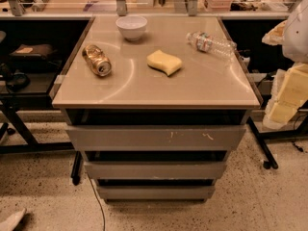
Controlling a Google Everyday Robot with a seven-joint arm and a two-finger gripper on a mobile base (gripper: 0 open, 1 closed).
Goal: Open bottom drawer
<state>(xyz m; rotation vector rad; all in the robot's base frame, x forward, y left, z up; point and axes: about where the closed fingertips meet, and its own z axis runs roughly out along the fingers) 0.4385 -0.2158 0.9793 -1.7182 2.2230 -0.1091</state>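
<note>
The bottom drawer [155,192] is the narrowest, plain grey front at the foot of the cabinet, just above the floor. A thin dark gap shows above it; its tray is hidden. Above it are the mid-width grey front [155,170] and the widest grey front [155,137], which has white scratch marks. My gripper [285,102] shows as cream-coloured blocks at the right edge of the view, below the white arm [297,30]. It is higher than the cabinet top, off to the right and well above the bottom drawer.
On the cabinet top [211,88] lie a white bowl [131,27], a gold can [97,60] on its side, a yellow sponge [164,62] and a plastic bottle [211,43] on its side. Dark table legs [262,146] stand either side. A cable [98,203] runs over the speckled floor.
</note>
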